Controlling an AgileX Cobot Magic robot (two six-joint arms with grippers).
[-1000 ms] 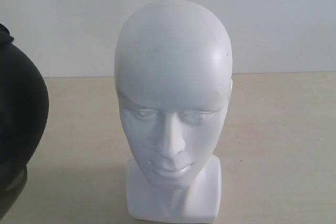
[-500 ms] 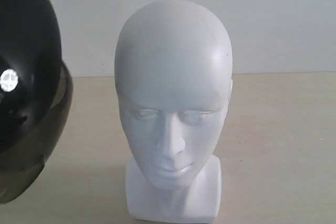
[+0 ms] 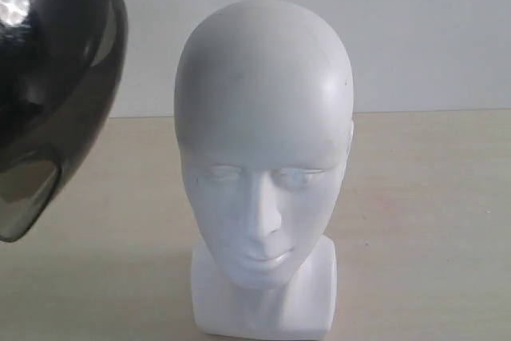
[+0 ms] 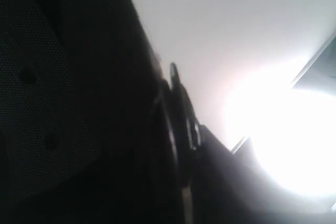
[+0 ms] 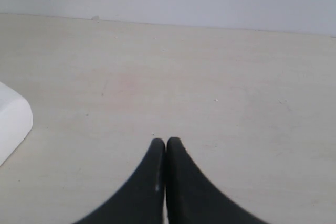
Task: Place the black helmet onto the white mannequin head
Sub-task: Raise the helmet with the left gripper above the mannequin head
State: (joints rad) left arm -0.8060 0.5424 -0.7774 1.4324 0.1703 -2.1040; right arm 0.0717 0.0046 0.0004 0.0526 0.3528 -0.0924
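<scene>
TABLETOP RIG: The black helmet (image 3: pixel 48 77) hangs airborne at the upper-left edge of the ext. view, partly cut off by the frame. Its smoke-tinted visor (image 3: pixel 28 189) droops lowest, clear of the table (image 3: pixel 431 221). The white mannequin head (image 3: pixel 263 141) stands upright at centre on its blocky base (image 3: pixel 319 309), face toward the camera, crown uncovered, pale wall (image 3: pixel 431 29) behind. Helmet and head are apart, w/ a strip of wall showing between shell and crown.

The L wrist view is about half dark: padded lining (image 4: pixel 47 103) w/ studs on one side, glare on the other. The L gripper can't be made out there, so how wide it stands, and whether it has the helmet, can't be told. The helmet is aloft on that arm's side, so the L arm is judged the carrier. The R gripper (image 5: pixel 166 148) hovers low over the table, fingertips pressed together, nothing between them. A corner of the base (image 5: pixel 11 124) shows nearby, not touching.

Key relation: the head lies to the right of the helmet in the ext. view, its crown below the shell's top. The helmet appears tilted, opening not yet over the crown. Judged next: carry across, level the opening, lower. The shell looks the wider, so fit should be loose. Main risk is the rim or visor knocking the head over.
</scene>
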